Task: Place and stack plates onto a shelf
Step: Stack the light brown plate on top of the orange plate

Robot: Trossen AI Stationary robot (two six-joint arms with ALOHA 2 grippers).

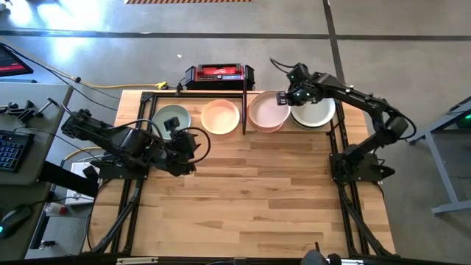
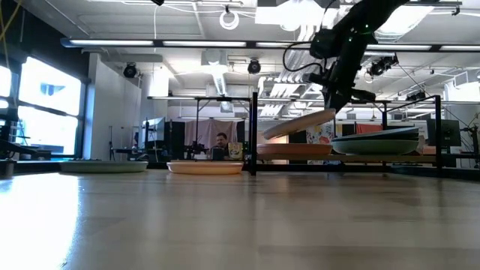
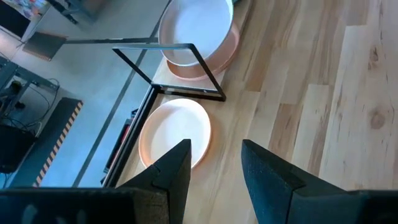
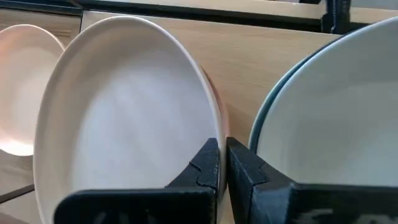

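Four plate sites: a pale green plate point(image 1: 171, 118) and a peach plate point(image 1: 220, 116) were seen left of the shelf's central divider point(image 1: 243, 110), a pink-toned stack point(image 1: 266, 121) and a green-rimmed stack point(image 1: 315, 112) right of it.
Shelf: the wooden shelf point(image 1: 199, 99) was set along the far edge of the tabletop point(image 1: 250, 199), in front of a red-and-black box point(image 1: 219, 73).
Held plate: a cream plate point(image 4: 124, 106) was pinched by its rim and was tilted above the pink-toned stack, its low edge near or on that stack in the low view; contact could not be confirmed.
Right gripper: the right gripper point(image 4: 222, 162) was positioned over the gap between the two right-hand stacks, its fingers closed tight on the cream plate's thin rim.
Left gripper: the left gripper point(image 3: 214, 165) was held above the tabletop near the left part of the shelf, its fingers parted and nothing between them.
Handling: the plates were judged stiff, smooth and breakable, and light enough for a one-sided rim pinch; a matte surface should give some friction, though slip or swing was considered possible with so small a hold.
Where to hold: the rim edge was judged the only practical place, since the shallow dish offers no other lip.
Risk: a drop from a tilt could chip the rim or knock the stack beneath askew.
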